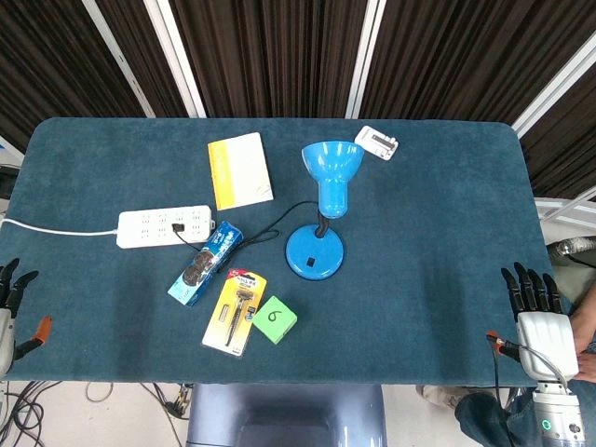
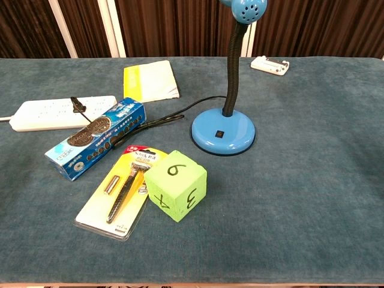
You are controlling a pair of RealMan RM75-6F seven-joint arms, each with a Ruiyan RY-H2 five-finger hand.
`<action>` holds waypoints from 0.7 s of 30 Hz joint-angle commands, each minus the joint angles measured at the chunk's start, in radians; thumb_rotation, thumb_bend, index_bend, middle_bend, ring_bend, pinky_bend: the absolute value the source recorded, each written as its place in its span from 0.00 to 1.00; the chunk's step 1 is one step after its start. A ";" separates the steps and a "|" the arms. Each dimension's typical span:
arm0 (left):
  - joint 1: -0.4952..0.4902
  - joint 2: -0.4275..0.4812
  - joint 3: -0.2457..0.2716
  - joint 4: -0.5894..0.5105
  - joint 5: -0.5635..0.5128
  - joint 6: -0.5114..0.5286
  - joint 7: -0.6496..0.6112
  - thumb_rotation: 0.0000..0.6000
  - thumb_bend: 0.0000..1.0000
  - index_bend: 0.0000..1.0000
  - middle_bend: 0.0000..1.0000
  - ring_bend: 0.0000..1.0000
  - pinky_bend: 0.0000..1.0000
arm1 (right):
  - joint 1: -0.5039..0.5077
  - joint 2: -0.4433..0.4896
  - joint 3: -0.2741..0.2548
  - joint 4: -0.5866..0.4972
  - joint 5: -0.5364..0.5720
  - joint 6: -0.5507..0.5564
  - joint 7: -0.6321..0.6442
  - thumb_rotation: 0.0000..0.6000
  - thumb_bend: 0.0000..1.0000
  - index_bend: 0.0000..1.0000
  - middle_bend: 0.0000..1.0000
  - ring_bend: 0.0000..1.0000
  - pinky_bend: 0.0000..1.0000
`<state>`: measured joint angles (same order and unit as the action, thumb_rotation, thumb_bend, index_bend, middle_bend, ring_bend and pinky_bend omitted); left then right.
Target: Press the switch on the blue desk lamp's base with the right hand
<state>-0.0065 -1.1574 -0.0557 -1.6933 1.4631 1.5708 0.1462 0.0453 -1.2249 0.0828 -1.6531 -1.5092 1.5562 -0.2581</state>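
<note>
The blue desk lamp stands mid-table, its shade facing the back of the table. Its round base carries a small dark switch on the near side. A black cord runs from the base to the white power strip. My right hand is at the table's near right corner, well right of the lamp, fingers straight and spread, holding nothing. At the near left edge my left hand is partly cut off, fingers apart and empty. Neither hand shows in the chest view.
Left of the lamp lie a blue cookie box, a razor in yellow packaging and a green numbered cube. A yellow-white booklet and a small white device lie further back.
</note>
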 commanded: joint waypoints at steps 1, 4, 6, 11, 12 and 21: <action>0.000 0.000 0.000 0.000 -0.001 -0.001 0.001 1.00 0.33 0.16 0.00 0.00 0.00 | 0.000 -0.001 0.000 0.000 0.000 0.000 -0.001 1.00 0.19 0.00 0.00 0.00 0.00; 0.000 0.000 0.001 0.001 -0.003 -0.003 0.004 1.00 0.33 0.16 0.00 0.00 0.00 | 0.001 -0.001 0.000 0.000 0.004 -0.004 -0.004 1.00 0.19 0.00 0.00 0.00 0.00; 0.000 0.001 0.000 0.000 -0.003 -0.002 0.003 1.00 0.33 0.16 0.00 0.00 0.00 | 0.002 -0.001 0.000 -0.002 0.006 -0.006 -0.004 1.00 0.19 0.00 0.00 0.00 0.00; 0.001 0.000 0.000 0.000 -0.002 0.000 0.001 1.00 0.33 0.16 0.00 0.00 0.00 | 0.002 0.000 0.002 -0.005 0.006 -0.005 0.000 1.00 0.19 0.00 0.00 0.00 0.00; 0.001 0.000 0.000 0.001 -0.002 -0.001 0.002 1.00 0.33 0.16 0.00 0.00 0.00 | 0.002 0.001 0.002 -0.006 0.008 -0.006 0.001 1.00 0.19 0.00 0.00 0.00 0.00; 0.001 0.001 0.001 -0.001 -0.005 -0.004 0.002 1.00 0.33 0.16 0.00 0.00 0.00 | 0.005 0.003 0.002 -0.013 0.014 -0.014 -0.009 1.00 0.19 0.00 0.00 0.00 0.00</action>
<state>-0.0058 -1.1566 -0.0552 -1.6943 1.4590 1.5677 0.1478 0.0497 -1.2218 0.0849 -1.6664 -1.4958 1.5426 -0.2660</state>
